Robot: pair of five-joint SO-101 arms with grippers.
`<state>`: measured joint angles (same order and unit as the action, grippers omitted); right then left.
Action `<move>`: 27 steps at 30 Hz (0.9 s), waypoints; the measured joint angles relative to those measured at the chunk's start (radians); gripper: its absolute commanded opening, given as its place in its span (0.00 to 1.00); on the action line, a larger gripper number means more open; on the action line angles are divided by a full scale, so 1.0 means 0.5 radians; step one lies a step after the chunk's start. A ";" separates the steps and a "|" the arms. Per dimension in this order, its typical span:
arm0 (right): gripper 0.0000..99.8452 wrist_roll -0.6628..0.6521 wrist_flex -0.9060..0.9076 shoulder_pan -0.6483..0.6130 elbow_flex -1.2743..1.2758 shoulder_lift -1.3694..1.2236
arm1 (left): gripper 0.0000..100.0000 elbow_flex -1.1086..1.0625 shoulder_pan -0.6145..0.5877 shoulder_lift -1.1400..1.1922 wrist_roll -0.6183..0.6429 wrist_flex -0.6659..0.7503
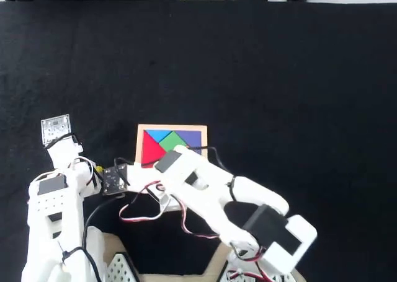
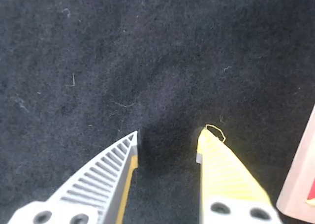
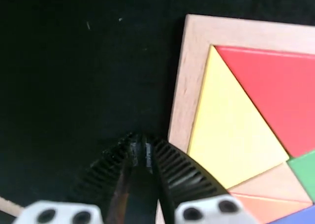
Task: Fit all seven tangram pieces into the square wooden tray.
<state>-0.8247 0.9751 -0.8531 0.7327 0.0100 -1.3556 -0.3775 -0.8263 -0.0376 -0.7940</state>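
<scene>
Nearest of all, at the near edge of the table, stand the two white arms. The left arm [image 1: 53, 201] is folded upright on the left, and the right arm [image 1: 223, 195] stretches from the near right corner, up and to the left, towards the middle. Loose red and white wires [image 1: 155, 215] hang between them. A black cloth [image 1: 279, 77] covers the whole table. The square wooden tray [image 1: 172, 127] lies flat on it left of centre, just beyond the arms. The head of the right arm covers its near part, so the pieces there cannot be made out from above. In the far part of the tray the high view shows a red triangle [image 1: 151, 149] on the left, a light blue piece [image 1: 158, 135] at the far edge, a green piece [image 1: 174, 141] in the middle and a dark blue piece [image 1: 193, 136] on the right, all lying flush with one another. The right wrist view shows a yellow triangle [image 3: 231, 130] seated against the wooden rim, edge to edge with the red triangle, and an orange piece [image 3: 268, 207] touching the yellow one. The right gripper [image 3: 140, 146] hangs over the cloth just outside the tray's rim. Its black fingers are pressed together with nothing between them. The left gripper [image 2: 167, 139] hovers low over bare cloth just to the left of the tray. Its white finger and yellow finger stand apart, with only cloth in the gap.
</scene>
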 measured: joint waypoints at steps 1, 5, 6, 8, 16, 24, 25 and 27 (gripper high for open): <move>0.01 0.000 0.000 0.015 -0.018 -0.028 | 0.20 0.000 0.000 0.000 0.000 0.000; 0.01 0.000 0.000 0.092 -0.083 -0.104 | 0.20 0.000 0.000 0.000 0.000 0.000; 0.01 0.000 0.000 0.104 -0.092 -0.110 | 0.20 0.000 0.000 0.000 0.000 0.000; 0.01 0.000 0.000 0.123 -0.098 -0.114 | 0.20 0.000 0.000 0.000 0.000 0.000; 0.01 -0.018 -0.003 0.135 -0.132 -0.123 | 0.20 0.000 0.000 0.000 0.000 0.000; 0.01 -0.043 -0.021 0.169 -0.249 -0.135 | 0.20 0.000 0.000 0.000 0.000 0.000; 0.01 -0.043 -0.025 0.175 -0.258 -0.135 | 0.20 0.000 0.000 0.000 0.000 0.000; 0.01 -0.043 -0.028 0.181 -0.258 -0.135 | 0.20 0.000 0.000 0.000 0.000 0.000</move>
<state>-0.8462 0.9613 -0.7626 0.6038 -0.0575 -1.3556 -0.3775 -0.8263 -0.0376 -0.7940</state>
